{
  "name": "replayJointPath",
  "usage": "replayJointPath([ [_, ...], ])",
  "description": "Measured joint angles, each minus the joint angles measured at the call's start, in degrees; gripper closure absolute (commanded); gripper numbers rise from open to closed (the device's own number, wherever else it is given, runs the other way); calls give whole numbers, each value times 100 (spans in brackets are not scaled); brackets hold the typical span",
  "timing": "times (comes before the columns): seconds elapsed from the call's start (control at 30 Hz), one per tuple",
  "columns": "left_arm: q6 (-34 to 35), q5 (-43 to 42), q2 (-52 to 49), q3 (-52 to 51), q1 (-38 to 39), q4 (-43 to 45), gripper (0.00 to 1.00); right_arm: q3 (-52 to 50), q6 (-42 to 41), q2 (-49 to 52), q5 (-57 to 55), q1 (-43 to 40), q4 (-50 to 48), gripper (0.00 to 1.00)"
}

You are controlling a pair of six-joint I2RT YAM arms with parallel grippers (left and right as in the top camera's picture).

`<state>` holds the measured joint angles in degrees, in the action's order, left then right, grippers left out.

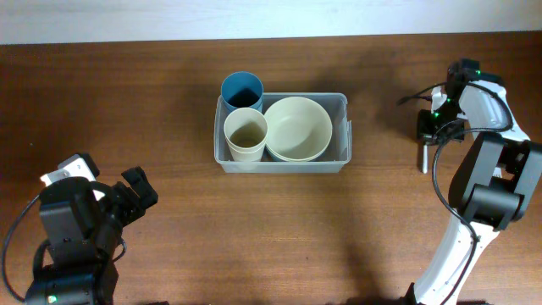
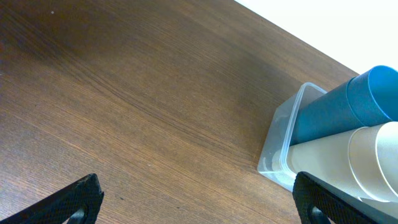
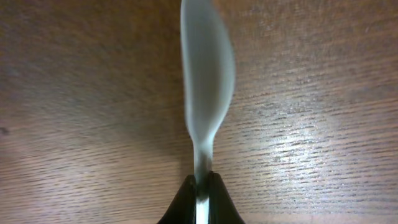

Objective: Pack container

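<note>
The clear plastic container point(image 1: 344, 127) sits at the table's centre. It holds a blue cup point(image 1: 242, 89), a cream cup point(image 1: 246, 135) and a cream bowl point(image 1: 297, 129). In the left wrist view the container's corner point(image 2: 277, 155) and both cups lie off to the right. My left gripper point(image 2: 199, 196) stands wide open over bare wood at the front left, with nothing between its fingers. At the far right my right gripper point(image 3: 200, 182) is shut on the handle of a white plastic utensil point(image 3: 208, 74). The utensil point(image 1: 423, 159) is just over the table, well right of the container.
The dark wooden table point(image 1: 169, 85) stretches to a pale wall at the back. The right arm's base point(image 1: 487, 203) rises at the front right, the left arm's body point(image 1: 72, 220) at the front left.
</note>
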<state>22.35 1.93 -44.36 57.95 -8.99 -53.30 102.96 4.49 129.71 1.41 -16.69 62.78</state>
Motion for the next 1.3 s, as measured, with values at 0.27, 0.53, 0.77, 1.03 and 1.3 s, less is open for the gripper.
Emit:
replayJointPath([
  [0.27, 0, 0, 0, 0, 0, 0, 0, 79, -2, 0, 85, 9, 26, 96],
  [0.53, 0, 0, 0, 0, 0, 0, 0, 79, 0, 0, 101, 9, 20, 96],
  [0.77, 0, 0, 0, -2, 0, 0, 1, 28, -2, 0, 101, 9, -216, 92],
  [1.03, -2, 0, 0, 0, 0, 0, 0, -103, 2, 15, 101, 7, -306, 88],
  [1.3, 0, -2, 0, 0, 0, 0, 0, -103, 4, 90, 101, -46, -310, 81],
])
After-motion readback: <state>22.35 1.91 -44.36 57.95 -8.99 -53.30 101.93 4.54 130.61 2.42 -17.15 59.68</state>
